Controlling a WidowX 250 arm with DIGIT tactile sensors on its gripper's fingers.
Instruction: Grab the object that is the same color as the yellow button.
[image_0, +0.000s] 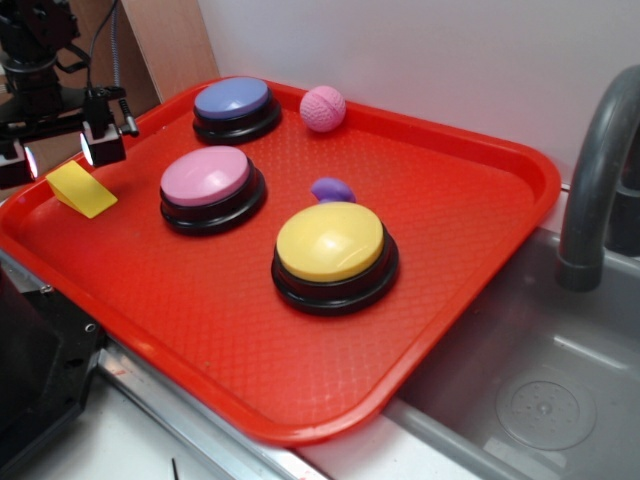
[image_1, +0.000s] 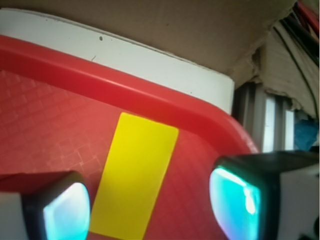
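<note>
red tray (image_0: 450, 300) | pink button (image_0: 206, 177) | blue-purple button (image_0: 232, 99) | pink ball (image_0: 322, 108) | sink (image_0: 540, 390) | faucet (image_0: 592, 180)

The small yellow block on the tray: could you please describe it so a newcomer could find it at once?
Start at the red tray beside the sink and go to its far left corner, past the pink button. There, under the open gripper, lies the yellow wedge block. Unlike the round yellow button, it is small, flat-faced and sloped.

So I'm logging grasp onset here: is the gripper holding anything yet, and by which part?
Nothing is held. The gripper is open, its fingers standing apart either side of the yellow wedge block, which lies on the red tray.
</note>
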